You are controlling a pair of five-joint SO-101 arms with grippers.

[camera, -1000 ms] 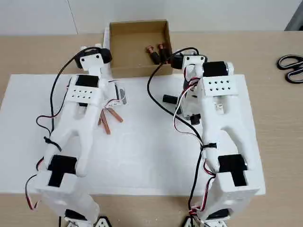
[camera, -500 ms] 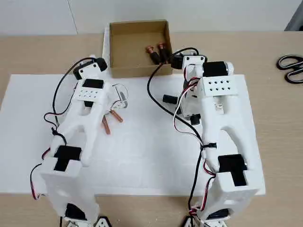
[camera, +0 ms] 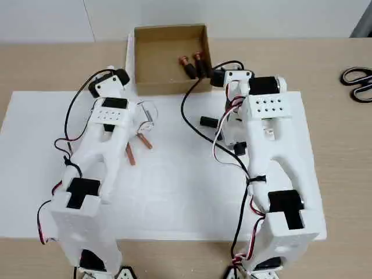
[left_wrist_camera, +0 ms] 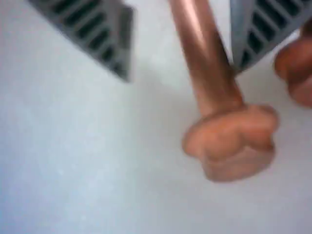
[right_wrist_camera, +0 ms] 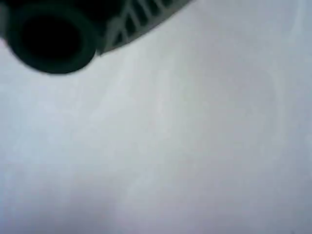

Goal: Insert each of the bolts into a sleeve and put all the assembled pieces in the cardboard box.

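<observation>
Three copper bolts lie on the white sheet, side by side. My left gripper [camera: 144,123] hangs over them, open. In the left wrist view a bolt's shank [left_wrist_camera: 204,63] runs between the ribbed fingers [left_wrist_camera: 92,34], touching one of them, with its head [left_wrist_camera: 229,141] on the sheet. My right gripper [camera: 225,125] is shut on a black sleeve [camera: 208,122] that sticks out sideways. The sleeve's open end [right_wrist_camera: 48,39] sits against a ribbed finger [right_wrist_camera: 141,19]. The cardboard box [camera: 145,64] at the back holds two assembled pieces [camera: 195,65].
The white sheet [camera: 174,192] has free room in front of both grippers. Another black piece [camera: 239,147] shows by the right arm. Scissors [camera: 357,81] lie on the wooden table at the far right. Cables hang beside both arms.
The left arm has swung a little, its wrist shifting toward the far left while the gripper stays over the bolts. The right arm has kept still with the sleeve.
</observation>
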